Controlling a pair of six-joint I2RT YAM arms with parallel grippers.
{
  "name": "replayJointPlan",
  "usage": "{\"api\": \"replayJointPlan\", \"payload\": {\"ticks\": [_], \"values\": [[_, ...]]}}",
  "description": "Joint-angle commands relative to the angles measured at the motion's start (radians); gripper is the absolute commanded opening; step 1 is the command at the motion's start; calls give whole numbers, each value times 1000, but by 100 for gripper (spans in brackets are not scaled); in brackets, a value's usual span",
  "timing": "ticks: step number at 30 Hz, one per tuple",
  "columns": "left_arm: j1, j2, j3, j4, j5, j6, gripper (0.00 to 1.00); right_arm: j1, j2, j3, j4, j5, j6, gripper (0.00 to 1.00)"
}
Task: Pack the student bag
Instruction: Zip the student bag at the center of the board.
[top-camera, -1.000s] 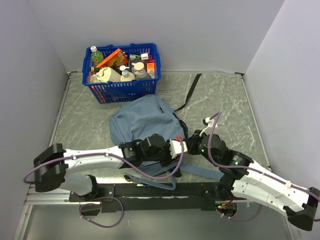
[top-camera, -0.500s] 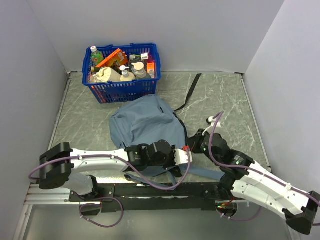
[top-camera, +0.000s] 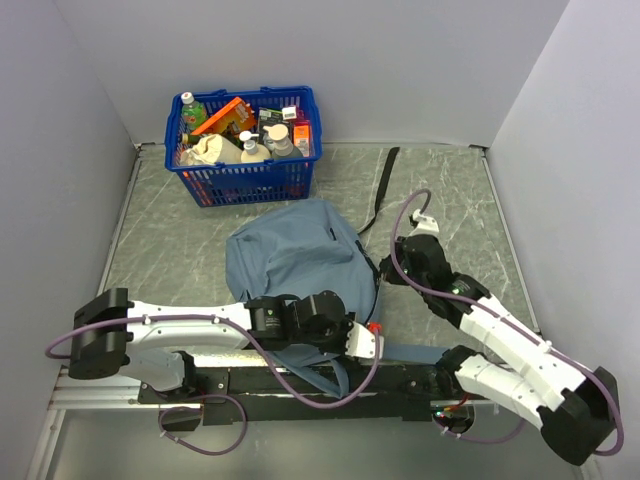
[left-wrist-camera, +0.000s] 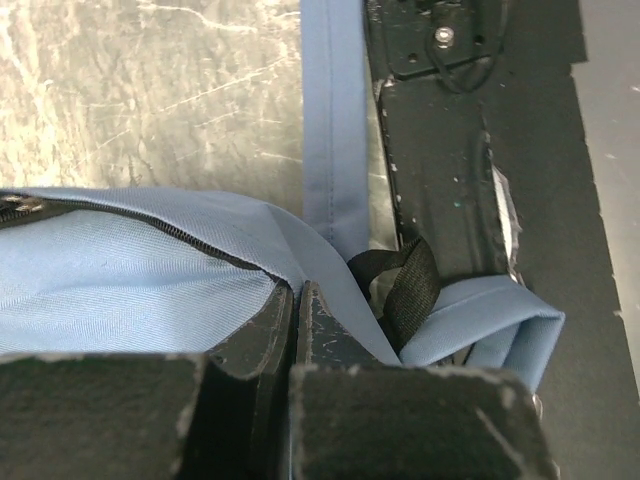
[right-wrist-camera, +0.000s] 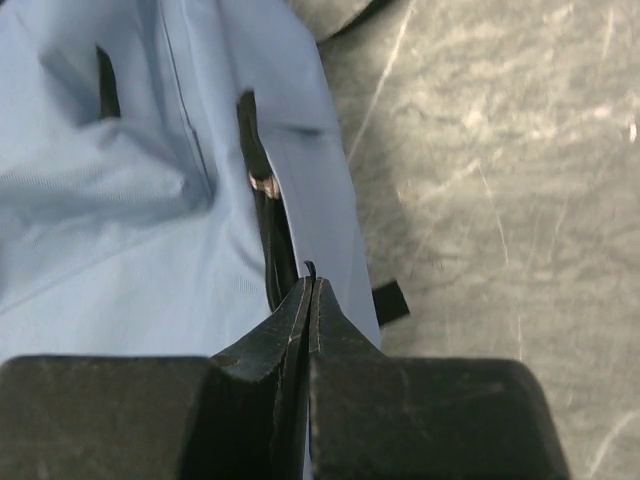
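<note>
The student bag (top-camera: 295, 262), soft grey-blue fabric, lies flat mid-table. My left gripper (top-camera: 366, 342) is at its near right corner. In the left wrist view its jaws (left-wrist-camera: 296, 291) are shut on a fold of the bag (left-wrist-camera: 120, 285) just beside the dark zipper line (left-wrist-camera: 190, 238). A blue shoulder strap (left-wrist-camera: 335, 110) and a black strap end (left-wrist-camera: 405, 290) lie beyond. My right gripper (top-camera: 386, 270) sits at the bag's right edge. Its jaws (right-wrist-camera: 310, 280) are shut at the open zipper slit (right-wrist-camera: 268, 235), with a thin black bit poking out between the tips.
A blue plastic basket (top-camera: 243, 172) full of bottles and boxes stands at the back left. A long black strap (top-camera: 380, 190) trails toward the back wall. A black mounting rail (top-camera: 300, 380) runs along the near edge, and grey walls close in on three sides.
My left gripper slid toward me and shut its jaws. My right gripper moved away from me up the bag's right side, and the bag shifted slightly.
</note>
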Motion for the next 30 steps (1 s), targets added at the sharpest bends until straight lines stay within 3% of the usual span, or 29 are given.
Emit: {"api": "replayJointPlan", "payload": {"ticks": [1, 10, 18, 20, 21, 24, 27, 30], "values": [[-44, -47, 42, -64, 217, 27, 1, -57, 76, 98, 162, 10, -79, 0], [-48, -40, 85, -153, 315, 84, 1, -103, 323, 186, 289, -71, -98, 0], [-47, -42, 86, -166, 241, 89, 1, -138, 437, 278, 296, -53, -101, 0], [-33, -43, 77, -120, 153, 52, 13, -138, 417, 277, 302, -68, -101, 0], [-18, -42, 88, -121, 140, 47, 39, -137, 400, 261, 314, -65, -101, 0], [109, -10, 156, -153, 137, 17, 69, -161, 403, 269, 312, -79, -96, 0], [241, 33, 284, -288, 149, 35, 98, -198, 455, 324, 294, -111, -97, 0], [355, 13, 358, -362, 169, 70, 96, -219, 519, 417, 257, -154, -102, 0]]}}
